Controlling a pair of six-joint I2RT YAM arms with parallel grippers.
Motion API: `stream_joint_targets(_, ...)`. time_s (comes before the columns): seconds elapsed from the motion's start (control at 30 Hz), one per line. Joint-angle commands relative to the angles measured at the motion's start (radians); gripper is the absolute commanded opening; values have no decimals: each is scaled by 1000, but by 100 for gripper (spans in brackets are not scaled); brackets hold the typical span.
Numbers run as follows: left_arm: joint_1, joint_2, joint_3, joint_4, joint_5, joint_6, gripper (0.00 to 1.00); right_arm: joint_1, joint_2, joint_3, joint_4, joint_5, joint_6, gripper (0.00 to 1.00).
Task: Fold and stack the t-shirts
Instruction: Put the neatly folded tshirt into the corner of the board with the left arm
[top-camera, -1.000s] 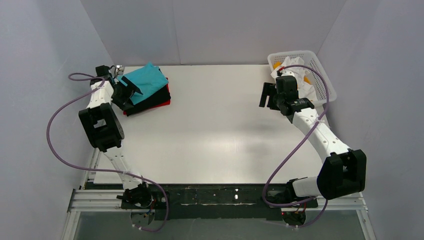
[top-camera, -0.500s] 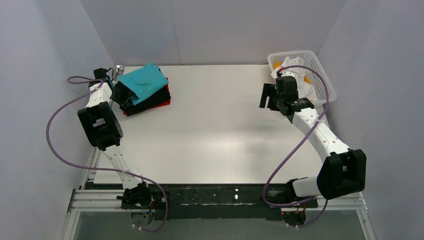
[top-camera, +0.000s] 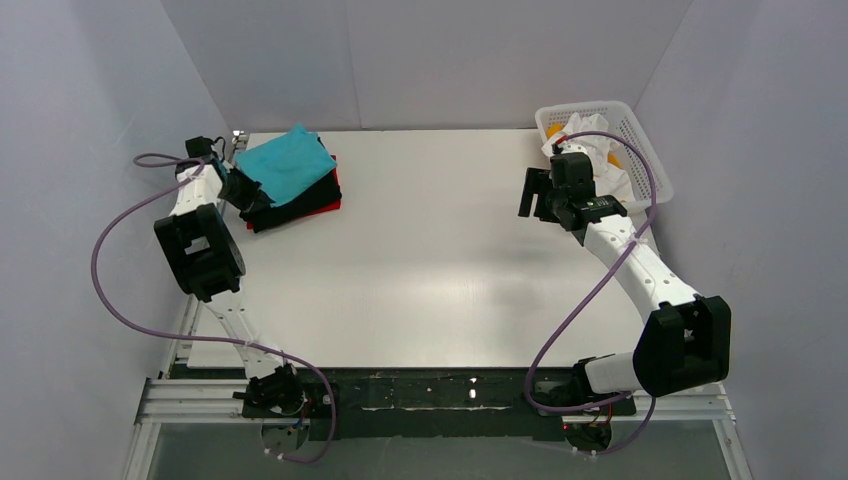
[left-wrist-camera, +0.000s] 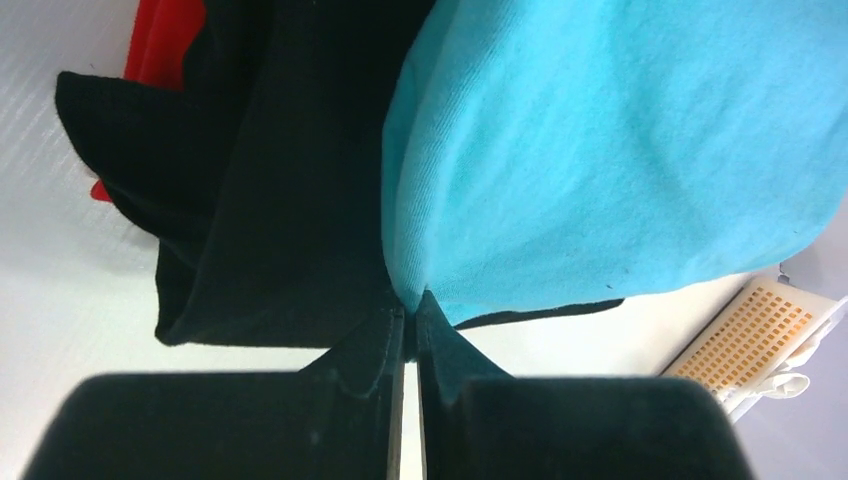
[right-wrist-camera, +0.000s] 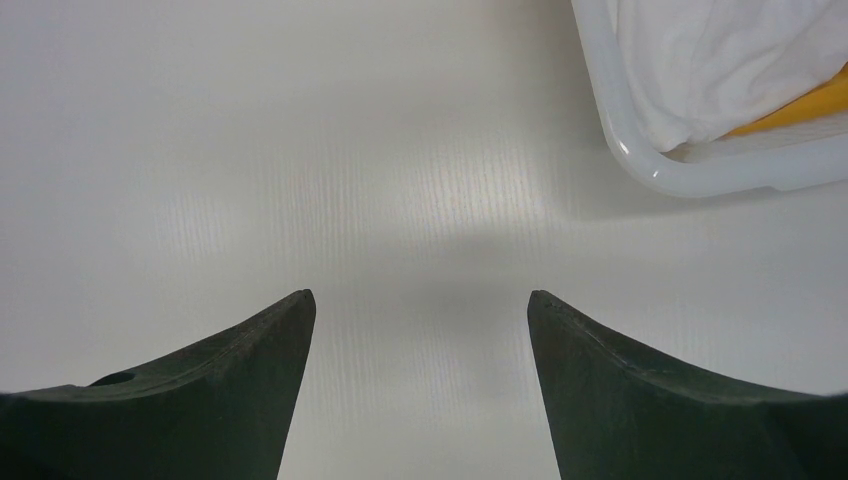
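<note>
Our left tool (left-wrist-camera: 405, 312) is closed at the edge of the turquoise t-shirt (left-wrist-camera: 620, 140), which lies on the black t-shirt (left-wrist-camera: 290, 180) at the far-left corner of the table (top-camera: 440, 250), and our right tool (right-wrist-camera: 420, 305) is wide and empty, so we should nudge this edge gently.

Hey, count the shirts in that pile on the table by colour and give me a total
turquoise shirt: 1
black shirt: 1
red shirt: 1
total: 3 that show; the folds may hide more.
</note>
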Motion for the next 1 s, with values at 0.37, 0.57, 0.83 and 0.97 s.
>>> stream_joint_targets(0.37, 66, 85, 394, -628, 203, 241, 0, -5, 20, 24, 8, 16, -14, 86)
stream_joint_targets(0.57, 97, 117, 385, -706, 225, 327, 0, -5, 28, 27, 6, 13, -11, 86)
stream_joint_targets(0.83, 130, 244, 469, -792, 260, 400, 0, -5, 22, 22, 7, 26, -12, 86)
stream_joint_targets(0.97, 130, 265, 470, -782, 262, 402, 27, -5, 23, 27, -2, 30, -14, 86)
